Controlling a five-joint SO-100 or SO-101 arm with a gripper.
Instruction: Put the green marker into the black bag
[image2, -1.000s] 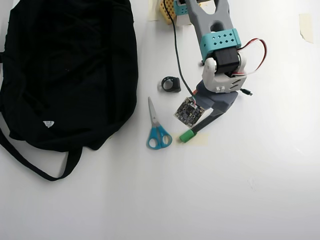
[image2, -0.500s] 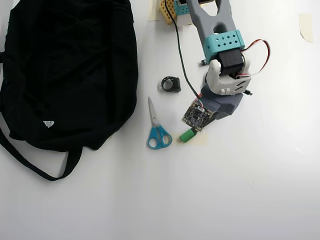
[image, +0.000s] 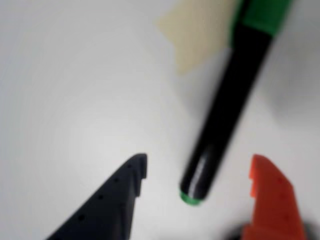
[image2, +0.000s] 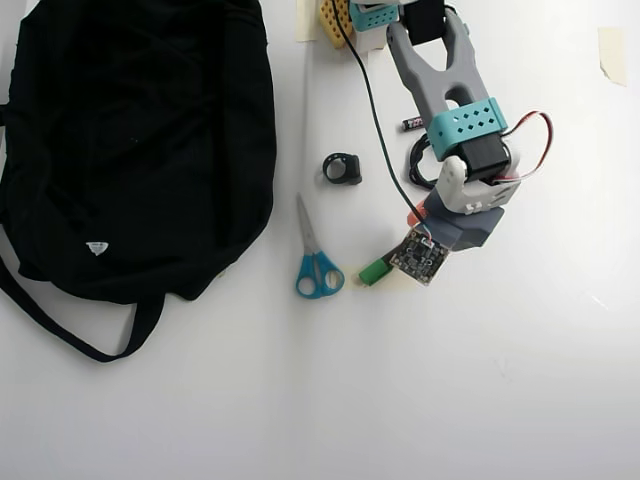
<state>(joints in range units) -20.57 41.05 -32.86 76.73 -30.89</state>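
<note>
Tool (image: 197, 172): jaws apart, holding nothing, now shifted down over the green marker (image: 227, 105) lying on the desk (image2: 500, 380) right of scissors (image2: 317, 262); black bag (image2: 130, 140) well apart; grasp pending.

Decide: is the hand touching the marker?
Apart. The wrist view shows table on both sides of the marker, between it and the open hand's fingers.
</note>
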